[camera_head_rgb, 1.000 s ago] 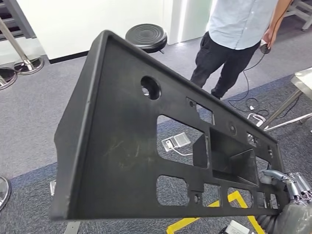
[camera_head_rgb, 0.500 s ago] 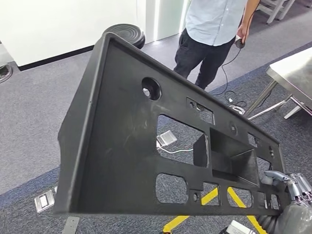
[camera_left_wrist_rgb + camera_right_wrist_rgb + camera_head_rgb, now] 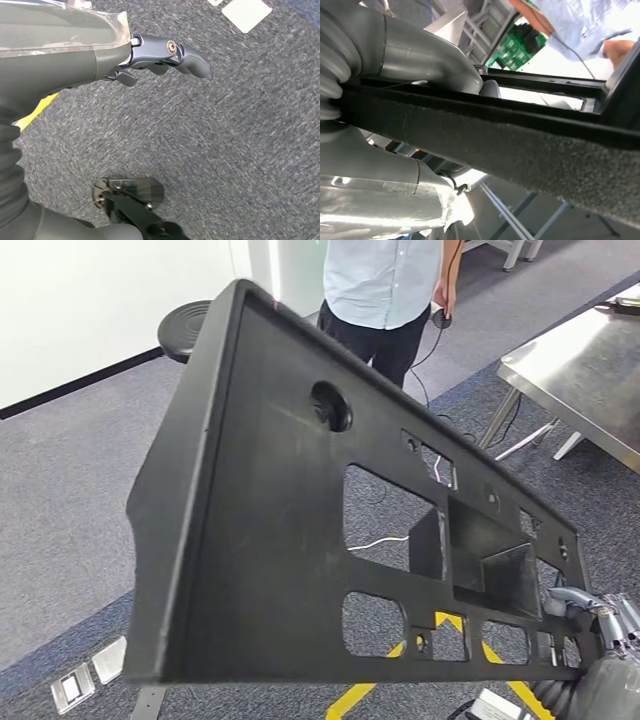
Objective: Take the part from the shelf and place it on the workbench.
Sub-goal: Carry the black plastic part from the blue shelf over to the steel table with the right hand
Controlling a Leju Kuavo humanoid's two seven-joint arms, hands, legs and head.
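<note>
Head view showed the part [image 3: 279, 540], a large black moulded panel with a raised rim, a round hole and several rectangular cut-outs, held up in the air and tilted, its broad end at the left and its narrow end running down to the lower right. There the right hand [image 3: 596, 625] gripped that narrow end, thumb on the near face, the rest of the hand cut off by the picture's edge. The right wrist view caught what the head view could not: the panel's dark edge [image 3: 508, 140] clamped between the grey thumb above and the hand's body below.

Behind the part stood a person [image 3: 381, 290] in a light shirt and dark trousers, holding a small dark device on a cable, the panel hiding the legs. A black round stool [image 3: 181, 325] stood near the panel's upper corner, half covered by it. The steel workbench [image 3: 581, 370] stood off to the right, well apart from the part. Yellow tape [image 3: 377, 690] on the grey carpet showed below the panel and through its lower openings.

The left hand [image 3: 158, 55] hung over bare carpet, fingers loosely apart and holding nothing.
</note>
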